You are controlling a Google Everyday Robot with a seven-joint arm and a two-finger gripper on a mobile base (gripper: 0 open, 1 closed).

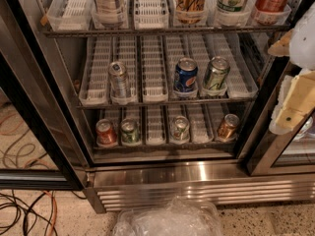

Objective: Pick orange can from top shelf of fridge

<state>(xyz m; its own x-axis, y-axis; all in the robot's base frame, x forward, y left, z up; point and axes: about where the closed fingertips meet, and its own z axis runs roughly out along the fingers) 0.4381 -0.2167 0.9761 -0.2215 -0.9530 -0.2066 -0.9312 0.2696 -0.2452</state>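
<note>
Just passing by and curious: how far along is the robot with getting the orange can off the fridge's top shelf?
Done: the stainless-steel fridge looks open. In hand: nothing; the cream two-finger gripper sits at the right edge, open and empty. Left: reach the tall orange-gold metal can standing on the top slotted-tray shelf, grip it, lift it out.

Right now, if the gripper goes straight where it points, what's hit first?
Likely the black door frame, just left of the gripper at the right edge; depth unclear. The orange can sits higher.

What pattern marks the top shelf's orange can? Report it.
The orange can shows dark and white swirls on orange-gold, camera view; gripper at the right edge.
</note>
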